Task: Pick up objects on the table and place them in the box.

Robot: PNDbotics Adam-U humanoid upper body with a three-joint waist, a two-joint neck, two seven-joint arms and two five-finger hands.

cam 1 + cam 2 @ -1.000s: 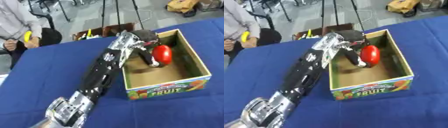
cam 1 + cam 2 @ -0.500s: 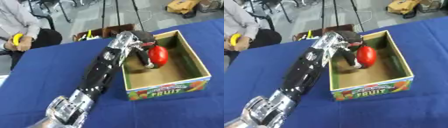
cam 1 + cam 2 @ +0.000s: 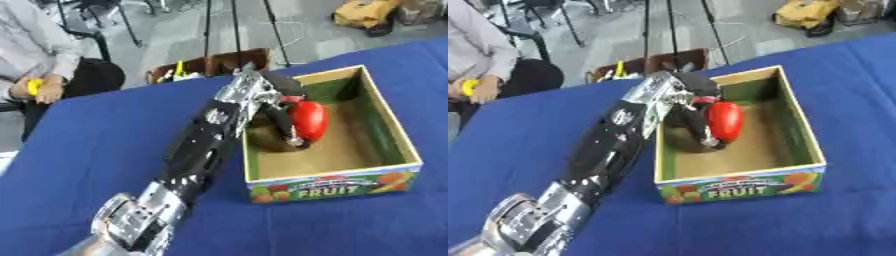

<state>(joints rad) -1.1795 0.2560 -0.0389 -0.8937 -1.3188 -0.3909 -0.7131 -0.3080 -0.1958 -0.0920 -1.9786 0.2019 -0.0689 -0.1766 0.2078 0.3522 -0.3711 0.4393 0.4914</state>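
A cardboard box (image 3: 397, 131) with a fruit print on its front stands on the blue table (image 3: 105, 135) at the right. My left arm reaches from the lower left over the box's left wall. Inside the box, my left hand (image 3: 278, 100) has its fingers curled round a red, smooth, pepper-like object (image 3: 308, 120), which hangs low over the box floor near the left wall. The right hand shows in neither view.
Beyond the table's far edge stand a brown crate with small items (image 3: 210, 65), tripod legs and a yellow bag (image 3: 367, 15) on the floor. A seated person (image 3: 35, 55) is at the far left, away from the box.
The box has shifted a little on the table. My left hand with the red object stays inside the box, seemingly a bit lower and nearer the left wall.
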